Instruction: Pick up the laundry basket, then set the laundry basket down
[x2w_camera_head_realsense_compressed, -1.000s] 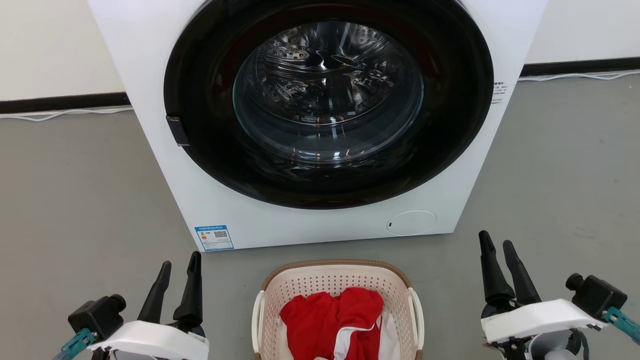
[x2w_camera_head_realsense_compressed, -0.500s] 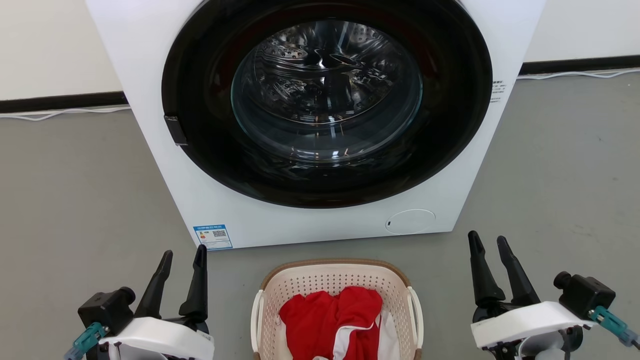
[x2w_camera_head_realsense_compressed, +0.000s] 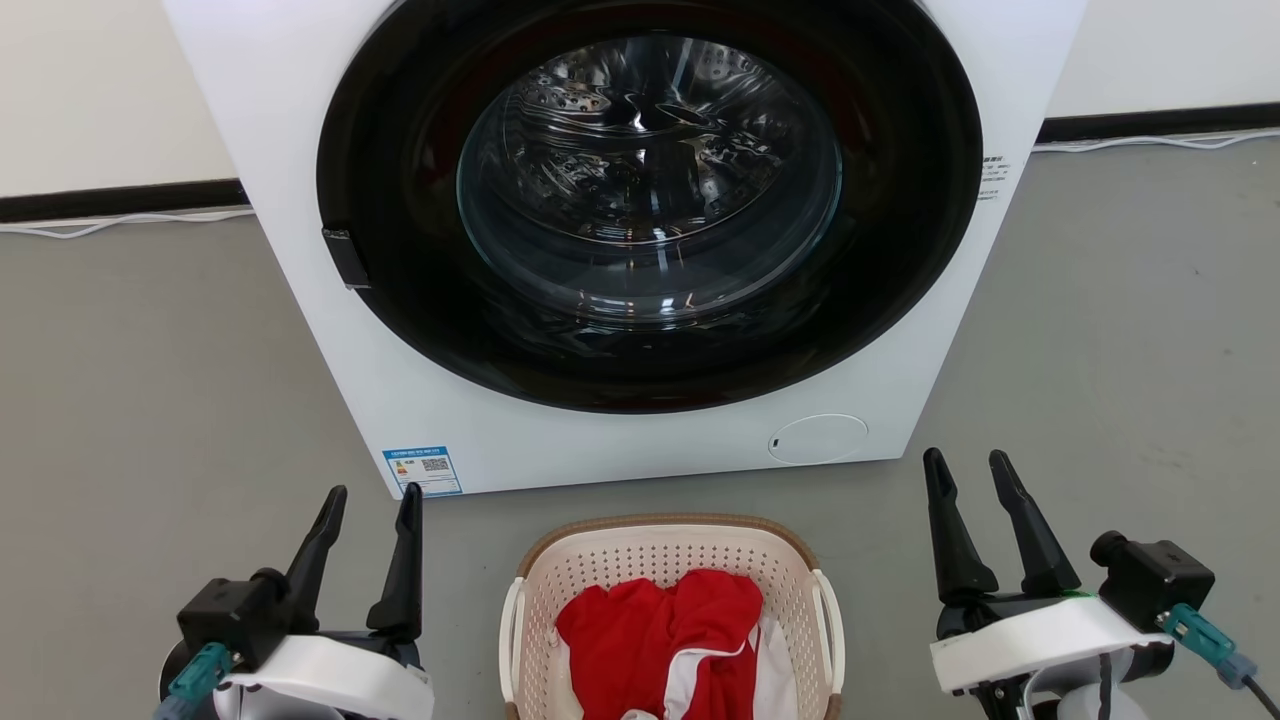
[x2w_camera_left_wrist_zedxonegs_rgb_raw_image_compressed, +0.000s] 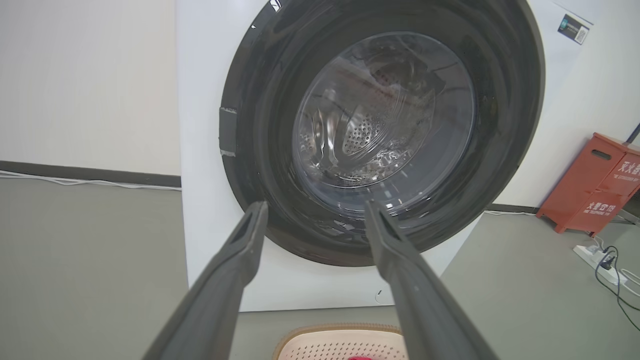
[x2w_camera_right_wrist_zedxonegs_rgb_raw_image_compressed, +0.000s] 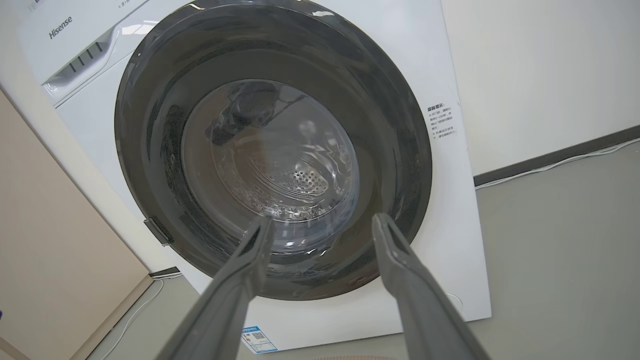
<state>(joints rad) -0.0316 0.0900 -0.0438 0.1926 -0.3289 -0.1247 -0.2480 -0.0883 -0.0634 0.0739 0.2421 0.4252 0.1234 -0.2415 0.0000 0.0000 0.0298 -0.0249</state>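
The laundry basket (x2w_camera_head_realsense_compressed: 660, 545), cream and perforated with a brown rim and white side handles, stands on the grey floor at the bottom centre of the head view, holding red and white clothes (x2w_camera_head_realsense_compressed: 665, 640). Its far rim (x2w_camera_left_wrist_zedxonegs_rgb_raw_image_compressed: 340, 331) peeks in at the bottom of the left wrist view. My left gripper (x2w_camera_head_realsense_compressed: 373, 493) hangs open to the basket's left, apart from it. My right gripper (x2w_camera_head_realsense_compressed: 967, 458) is open to the basket's right, also apart. Both hold nothing. The wrist views show each pair of fingers spread, left gripper (x2w_camera_left_wrist_zedxonegs_rgb_raw_image_compressed: 316, 206) and right gripper (x2w_camera_right_wrist_zedxonegs_rgb_raw_image_compressed: 322, 219).
A white front-loading washing machine (x2w_camera_head_realsense_compressed: 330, 300) with a dark round door (x2w_camera_head_realsense_compressed: 650, 200) stands just behind the basket. White cables (x2w_camera_head_realsense_compressed: 120, 222) run along the wall base. A red box (x2w_camera_left_wrist_zedxonegs_rgb_raw_image_compressed: 595, 182) and a power strip (x2w_camera_left_wrist_zedxonegs_rgb_raw_image_compressed: 597, 256) sit at the right.
Both grippers have drifted inward toward the basket, the left rightward and the right leftward. The head view has shifted slightly; basket and machine stay put.
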